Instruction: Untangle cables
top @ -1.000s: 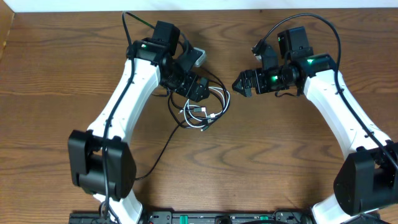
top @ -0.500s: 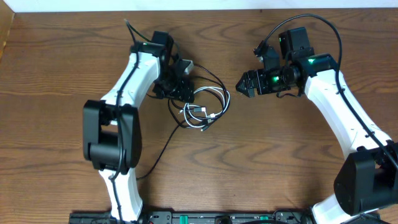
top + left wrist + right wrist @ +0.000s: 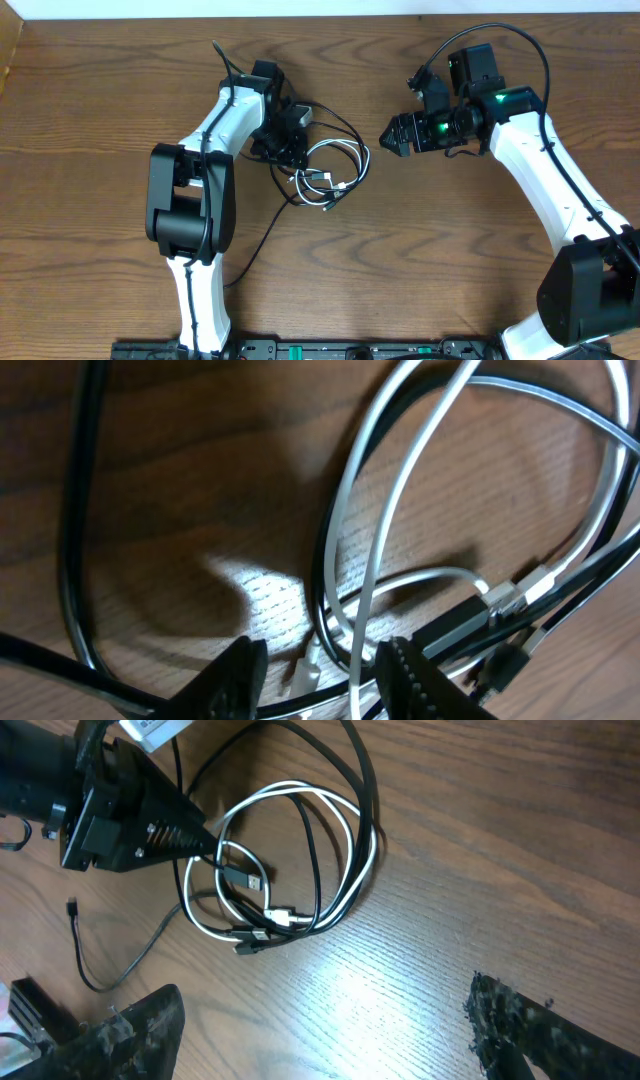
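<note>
The cables lie wound together in a small coil on the wood. The white cable (image 3: 357, 152) and the black cable (image 3: 345, 125) loop through each other, and their plugs (image 3: 318, 180) bunch at the coil's lower middle. My left gripper (image 3: 291, 152) is down at the coil's left edge. In the left wrist view its jaws (image 3: 320, 670) stand a little apart, with a white strand (image 3: 380, 560), a white plug and a black strand (image 3: 75, 540) crossing the gap. My right gripper (image 3: 386, 134) hovers open to the right of the coil, over bare wood (image 3: 325, 1020).
A thin black wire (image 3: 265, 230) trails from the coil area down towards the table's front. A white tag (image 3: 300, 108) sits on the left wrist. The table's far edge runs along the top, and its left edge (image 3: 8, 60) is at the far left.
The left arm has folded in, and its jaws have dropped onto the coil's left side and narrowed around strands. The right gripper has narrowed slightly and otherwise stayed put.
</note>
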Robot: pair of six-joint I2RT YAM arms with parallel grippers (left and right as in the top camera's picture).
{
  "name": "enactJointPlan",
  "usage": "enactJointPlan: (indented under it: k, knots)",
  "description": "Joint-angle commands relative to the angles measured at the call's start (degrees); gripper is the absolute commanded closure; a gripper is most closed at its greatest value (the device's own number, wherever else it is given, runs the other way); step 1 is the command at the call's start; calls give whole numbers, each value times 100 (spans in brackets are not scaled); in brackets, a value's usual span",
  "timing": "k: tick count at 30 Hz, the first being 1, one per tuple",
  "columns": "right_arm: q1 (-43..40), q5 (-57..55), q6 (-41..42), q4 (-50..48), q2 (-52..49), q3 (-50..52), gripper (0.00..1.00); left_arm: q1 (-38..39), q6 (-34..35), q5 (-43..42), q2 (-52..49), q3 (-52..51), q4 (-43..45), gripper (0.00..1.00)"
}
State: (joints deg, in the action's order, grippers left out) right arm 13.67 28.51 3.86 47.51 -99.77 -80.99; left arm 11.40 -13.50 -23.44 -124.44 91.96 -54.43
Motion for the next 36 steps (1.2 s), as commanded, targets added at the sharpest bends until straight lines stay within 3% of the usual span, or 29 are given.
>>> enactJointPlan:
  k: [1,7,10,11,12,20,27,36]
  knots:
    - [-22,-9,-28,7,-37,0,13,15,-24,-13,-63,-15,17,63]
    - [-17,-9,-26,9,-37,0,13,160,-28,-2,-63,-184,197,66]
    - [-17,-9,-28,9,-37,0,12,164,-22,-4,-63,-179,214,80]
    - [-13,-9,-28,9,-37,0,12,155,-9,-2,-61,-168,212,90]
    - [-11,-9,-26,9,-37,0,12,140,-9,-4,-59,-136,197,92]
    - [-7,-4,-26,-55,-37,0,12,-13,-7,-15,404,745,-557,93]
    - [-9,387,129,-275,-31,0,14,70,-9,-841,1932,1062,-695,93]
    - [-20,1484,127,-684,107,-72,15,83,831,-1652,4232,1060,920,93]
